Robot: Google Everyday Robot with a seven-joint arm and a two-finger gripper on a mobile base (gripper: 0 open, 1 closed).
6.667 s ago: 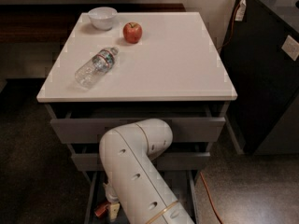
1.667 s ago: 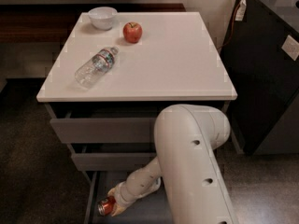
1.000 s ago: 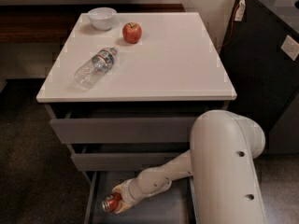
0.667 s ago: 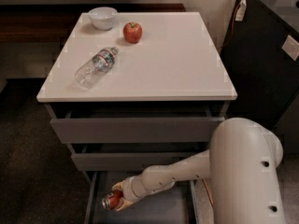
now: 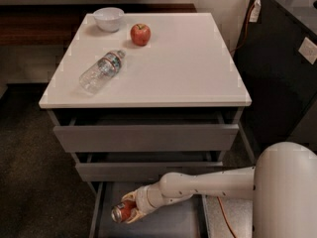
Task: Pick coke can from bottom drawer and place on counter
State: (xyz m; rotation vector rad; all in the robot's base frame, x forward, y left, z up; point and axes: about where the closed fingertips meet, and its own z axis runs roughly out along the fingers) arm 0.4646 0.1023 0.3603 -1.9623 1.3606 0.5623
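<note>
Red metal shows between my fingers: the can (image 5: 122,211) sits in my gripper (image 5: 127,210), over the left part of the open bottom drawer (image 5: 97,213). My fingers (image 5: 130,198) are closed on it, one above and one below, so the can is held, not lying loose. It is tipped on its side, with its silver end facing left and a little toward the camera. I cannot tell whether it touches the drawer's dark floor or hangs clear of it.

My arm (image 5: 208,182) reaches in from the right, running above the drawer's opening, in front of the middle drawer (image 5: 148,170). The top drawer (image 5: 146,137) sits above that one, directly beneath the counter (image 5: 178,63).

The white counter lies well above the can and gripper. It carries a white bowl (image 5: 108,19) at the back left and an apple (image 5: 140,34) near it, to its right. A clear bottle (image 5: 101,72) lies on its side toward the left edge. A black cabinet (image 5: 282,68) stands just beside the drawers on the right.
</note>
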